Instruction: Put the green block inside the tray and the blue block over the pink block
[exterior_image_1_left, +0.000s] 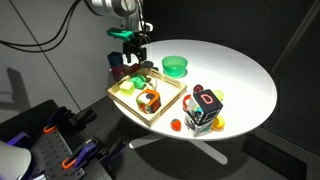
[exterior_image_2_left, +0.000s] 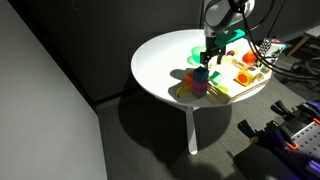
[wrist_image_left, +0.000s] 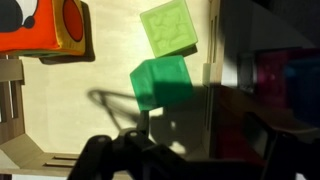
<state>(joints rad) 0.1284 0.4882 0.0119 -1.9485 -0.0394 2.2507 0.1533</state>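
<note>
A: Dark fingertips sit right up against the wrist lens, low in the frame, just silhouettes over the wood.

B: Jaws apart or together?

A: Apart. The gripper is all shadow down there, but the gap between the tips is wide.

B: And just past them?

A: Green block, just released and tipped at an angle in the tray, free of the fingers and close to the rim on the right of the wrist view. Just beyond it lies a paler green square piece, on the wood, the two almost corner to corner.

B: Further along the tray?

A: Orange-and-black object, up in the corner of the view, apart from the green block.

B: Where are the other two cubes?

A: Outside the tray, past that rim, in deep shade. Pink block, with the blue block stacked on top of it.

B: Pull back for me.

A: In an exterior view, the multicoloured cube stands nearest on the white round table. Then comes the tray, with the gripper hanging above its far edge. Behind that is the green bowl, off the tray.
</note>
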